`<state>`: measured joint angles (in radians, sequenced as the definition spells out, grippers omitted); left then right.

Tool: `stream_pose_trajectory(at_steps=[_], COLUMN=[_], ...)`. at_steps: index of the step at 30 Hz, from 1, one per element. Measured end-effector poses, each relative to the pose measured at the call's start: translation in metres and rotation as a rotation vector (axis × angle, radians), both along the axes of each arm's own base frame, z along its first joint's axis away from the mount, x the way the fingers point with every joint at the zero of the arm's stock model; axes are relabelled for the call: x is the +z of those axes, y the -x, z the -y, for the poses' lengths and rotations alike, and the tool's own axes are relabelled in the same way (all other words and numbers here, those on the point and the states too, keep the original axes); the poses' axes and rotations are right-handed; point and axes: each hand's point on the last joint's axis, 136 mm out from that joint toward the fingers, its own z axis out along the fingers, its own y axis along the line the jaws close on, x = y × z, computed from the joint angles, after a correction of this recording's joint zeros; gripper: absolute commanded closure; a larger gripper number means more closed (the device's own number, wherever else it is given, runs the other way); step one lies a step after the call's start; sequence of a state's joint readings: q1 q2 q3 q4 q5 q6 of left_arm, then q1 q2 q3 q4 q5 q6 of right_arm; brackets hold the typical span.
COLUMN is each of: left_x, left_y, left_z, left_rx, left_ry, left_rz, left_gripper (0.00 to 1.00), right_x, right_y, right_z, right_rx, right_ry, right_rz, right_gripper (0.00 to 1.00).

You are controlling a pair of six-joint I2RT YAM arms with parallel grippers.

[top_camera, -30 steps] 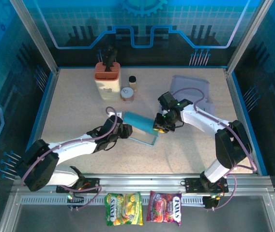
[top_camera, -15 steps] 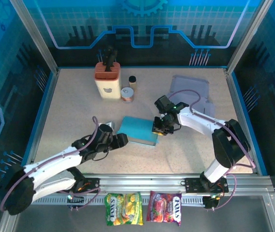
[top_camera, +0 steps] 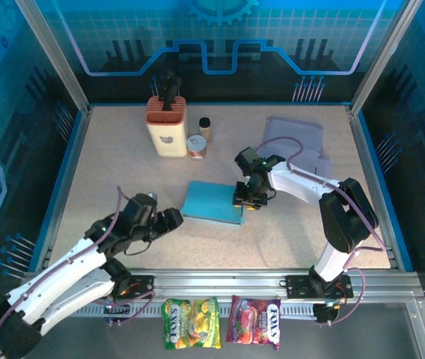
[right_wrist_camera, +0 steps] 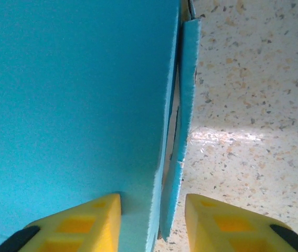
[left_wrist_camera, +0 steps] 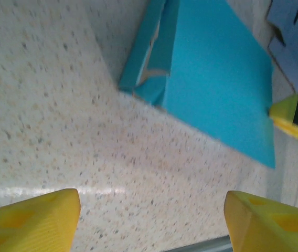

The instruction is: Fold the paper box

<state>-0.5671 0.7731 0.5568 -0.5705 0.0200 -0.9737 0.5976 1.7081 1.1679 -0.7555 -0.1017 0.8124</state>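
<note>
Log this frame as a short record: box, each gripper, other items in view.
paper box: blue, lying flat mid-table, right side flap slightly apart from top
left gripper: open, empty, apart from box's left end
right gripper: open, fingers straddling the box's right flap
other: knife block and jars at back, snack packets on front rail

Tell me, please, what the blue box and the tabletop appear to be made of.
Blue box: probably thin paperboard, matte teal outside; the left wrist view shows a brownish uncoated inside at its open end. Tabletop: a speckled beige stone-look surface, perhaps laminate or composite, slightly glossy judging by the glare streak.
</note>
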Motion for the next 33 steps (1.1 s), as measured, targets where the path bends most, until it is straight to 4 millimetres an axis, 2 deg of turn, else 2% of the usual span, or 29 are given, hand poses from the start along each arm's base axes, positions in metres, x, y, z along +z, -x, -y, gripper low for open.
stream_pose_trajectory(at_steps=[6,10,13,19,26,33], left_x=[0.004,-0.010,-0.028,-0.058,-0.062,-0.082], left_y=[-0.053,-0.085,-0.097,-0.105,-0.109,-0.090], left_z=[-0.001,0.006,0.012,0.026,0.030,0.024], left_rx=[0.010,-0.048,-0.099,-0.176,-0.209,-0.213], left_ry=[-0.018,-0.031,-0.040,-0.023,-0.013,-0.023], left_rz=[-0.055,-0.088,-0.115,-0.154,-0.125,-0.168], left_gripper=[0.30,0.36,0.40,0.46,0.60,0.59], right_x=[-0.004,-0.011,-0.015,-0.020,-0.022,-0.027], right_y=[0.003,0.004,0.005,0.005,0.005,0.006], right_z=[0.002,0.002,0.003,0.001,-0.002,-0.004], right_rx=[0.031,0.035,0.036,0.037,0.043,0.044], right_ry=[0.015,0.023,0.029,0.024,0.008,-0.026], right_rz=[-0.012,-0.027,-0.038,-0.044,-0.052,-0.061], right_gripper=[0.52,0.52,0.53,0.55,0.59,0.60])
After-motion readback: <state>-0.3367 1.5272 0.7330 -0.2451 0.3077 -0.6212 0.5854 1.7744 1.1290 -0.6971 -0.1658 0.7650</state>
